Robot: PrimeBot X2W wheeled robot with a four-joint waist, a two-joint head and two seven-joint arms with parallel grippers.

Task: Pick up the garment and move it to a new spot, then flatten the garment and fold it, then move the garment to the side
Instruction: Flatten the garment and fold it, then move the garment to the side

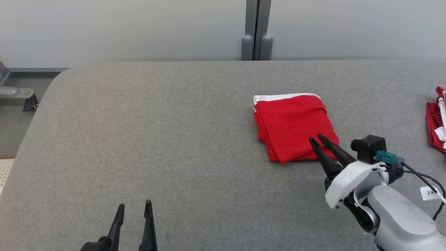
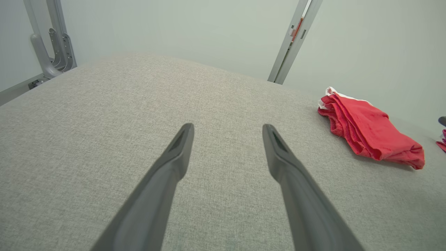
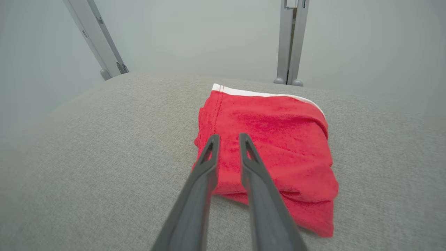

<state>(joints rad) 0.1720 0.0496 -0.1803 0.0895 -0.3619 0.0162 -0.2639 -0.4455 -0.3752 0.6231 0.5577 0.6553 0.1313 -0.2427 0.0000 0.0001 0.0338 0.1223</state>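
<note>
Your garment (image 1: 292, 127) is red with a white edge strip, folded into a compact stack. It lies flat on the grey tabletop (image 1: 174, 139), right of centre and toward the far side. Your right tool (image 1: 315, 137) is over the stack's near right corner, tips above the red cloth; can't tell if they touch it. Its two fingers are a narrow slit apart, with red showing between them in the right wrist view, and nothing looks pinched. Your left tool (image 1: 134, 204) is at the near left, well apart from the garment, fingers spread wide over bare tabletop and holding nothing. A second red and white cloth (image 1: 437, 118) lies bunched at the right edge of the head view, apart from the folded stack.
</note>
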